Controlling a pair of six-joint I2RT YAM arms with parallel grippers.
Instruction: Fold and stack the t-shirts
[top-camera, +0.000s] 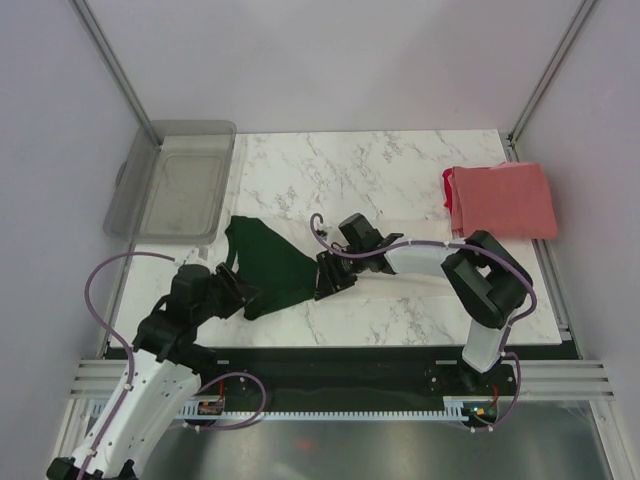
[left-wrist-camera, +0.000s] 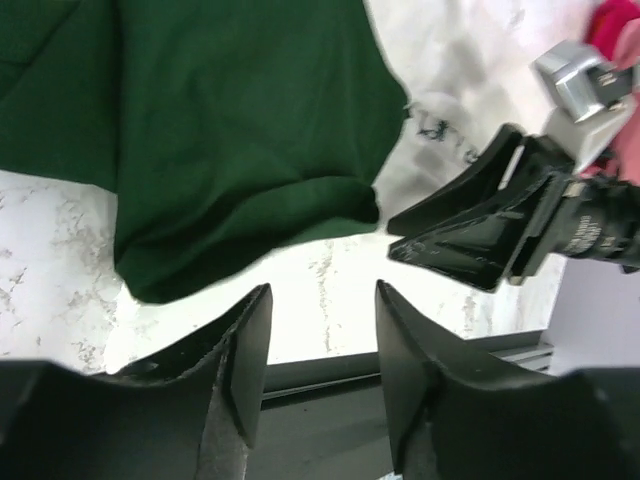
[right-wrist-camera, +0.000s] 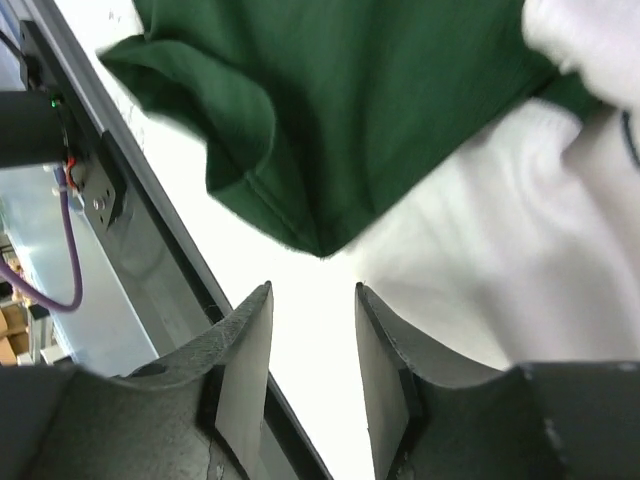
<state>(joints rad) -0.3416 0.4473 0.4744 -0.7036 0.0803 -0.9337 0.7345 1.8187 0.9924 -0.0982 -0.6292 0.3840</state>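
The cream-white t-shirt lies on the marble table, its dark green sleeve part (top-camera: 266, 262) spread at the front left and its pale body (right-wrist-camera: 500, 250) running right under my right arm. The green cloth (left-wrist-camera: 240, 130) fills the top of the left wrist view. My left gripper (top-camera: 246, 296) stands open just off the sleeve's near left edge, with nothing between its fingers (left-wrist-camera: 245, 350). At the sleeve's right edge my right gripper (top-camera: 328, 278) is open too, its jaws empty just short of a green corner (right-wrist-camera: 330, 240). The coral-red t-shirt (top-camera: 502, 200) lies folded at the back right.
A clear grey plastic bin (top-camera: 175, 180) stands at the back left, partly over the table's edge. The black front rail (top-camera: 330, 358) runs close below both grippers. White walls and metal posts enclose the table (top-camera: 390, 170).
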